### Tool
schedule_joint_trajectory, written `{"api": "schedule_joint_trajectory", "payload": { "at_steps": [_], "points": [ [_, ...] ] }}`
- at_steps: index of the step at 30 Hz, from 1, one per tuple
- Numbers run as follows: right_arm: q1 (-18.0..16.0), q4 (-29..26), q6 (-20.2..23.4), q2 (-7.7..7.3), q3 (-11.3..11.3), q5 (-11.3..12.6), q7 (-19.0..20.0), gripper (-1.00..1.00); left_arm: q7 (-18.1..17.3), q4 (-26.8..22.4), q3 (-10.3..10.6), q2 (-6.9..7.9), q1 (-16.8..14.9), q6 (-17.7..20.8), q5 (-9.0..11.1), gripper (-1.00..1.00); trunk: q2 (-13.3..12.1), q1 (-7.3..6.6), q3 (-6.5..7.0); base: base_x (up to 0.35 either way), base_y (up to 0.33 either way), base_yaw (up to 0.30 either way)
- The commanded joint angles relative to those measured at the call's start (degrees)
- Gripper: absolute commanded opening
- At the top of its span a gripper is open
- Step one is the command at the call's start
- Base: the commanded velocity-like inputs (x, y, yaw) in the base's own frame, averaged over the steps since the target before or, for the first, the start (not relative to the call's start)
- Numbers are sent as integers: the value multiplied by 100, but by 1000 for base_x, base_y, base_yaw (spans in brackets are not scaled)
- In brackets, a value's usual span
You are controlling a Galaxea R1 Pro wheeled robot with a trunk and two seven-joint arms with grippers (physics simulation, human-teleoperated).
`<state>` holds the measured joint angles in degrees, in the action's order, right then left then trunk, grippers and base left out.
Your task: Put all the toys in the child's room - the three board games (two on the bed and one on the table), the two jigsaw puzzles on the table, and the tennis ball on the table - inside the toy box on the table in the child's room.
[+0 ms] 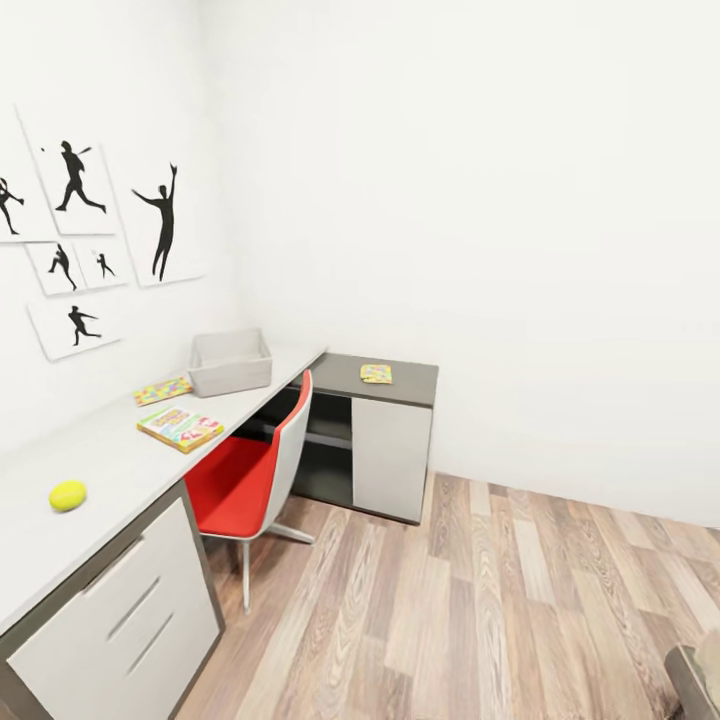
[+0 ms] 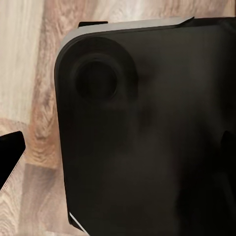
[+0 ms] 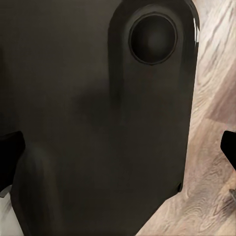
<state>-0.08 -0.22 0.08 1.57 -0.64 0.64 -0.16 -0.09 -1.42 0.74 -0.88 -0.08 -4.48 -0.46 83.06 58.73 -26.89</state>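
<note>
Head view looked down a long white table (image 1: 110, 470) running along the left wall, with a wood-plank floor (image 1: 480, 620) to its right. The grey toy box (image 1: 231, 361) sat at the table's far end, open-topped. Just beside it, toward the wall, lay a flat colourful box (image 1: 162, 390) (board game or puzzle, could not tell which). A second colourful box (image 1: 181, 428) lay nearer, close to the table's front edge. The tennis ball (image 1: 68, 495), yellow-green, rested well apart from both, nearer the camera. A small flat colourful piece (image 1: 376, 374) lay on the dark-topped corner cabinet (image 1: 385, 430) beyond the toy box. A red-and-white chair (image 1: 255, 475) was tucked in under the table between the drawers (image 1: 130, 620) and the cabinet. Silhouette posters (image 1: 80, 240) hung on the left wall.

Both wrist cameras pointed down over the floor, each largely blocked by a dark robot body panel (image 2: 147, 137) at close range. The left gripper showed one dark fingertip (image 2: 11, 150) at the frame edge; the right gripper showed a dark fingertip (image 3: 229, 145) at each side edge. Spread of the left pair could not be told, and nothing was seen in their hold.
</note>
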Motion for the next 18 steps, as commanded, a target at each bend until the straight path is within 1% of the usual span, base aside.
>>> {"api": "schedule_joint_trajectory", "payload": {
  "at_steps": [1,9,13,18],
  "points": [
    [-1,-2,1,4,-6,7,-2,100,0,0,6,0,-1,-18,-4,100,2,0,-4,0,0,-285],
    [-1,2,-111,9,-50,14,-8,100,0,-24,6,0,-1,-18,-7,100,2,0,-4,0,0,-285],
    [-1,1,-137,6,-165,14,-3,100,-2,-25,5,0,-1,-18,-7,100,2,0,-4,0,0,-285],
    [-1,-1,-145,8,-242,12,-2,100,0,-26,5,0,-1,-18,-7,100,2,0,-4,0,0,-285]
  ]
}}
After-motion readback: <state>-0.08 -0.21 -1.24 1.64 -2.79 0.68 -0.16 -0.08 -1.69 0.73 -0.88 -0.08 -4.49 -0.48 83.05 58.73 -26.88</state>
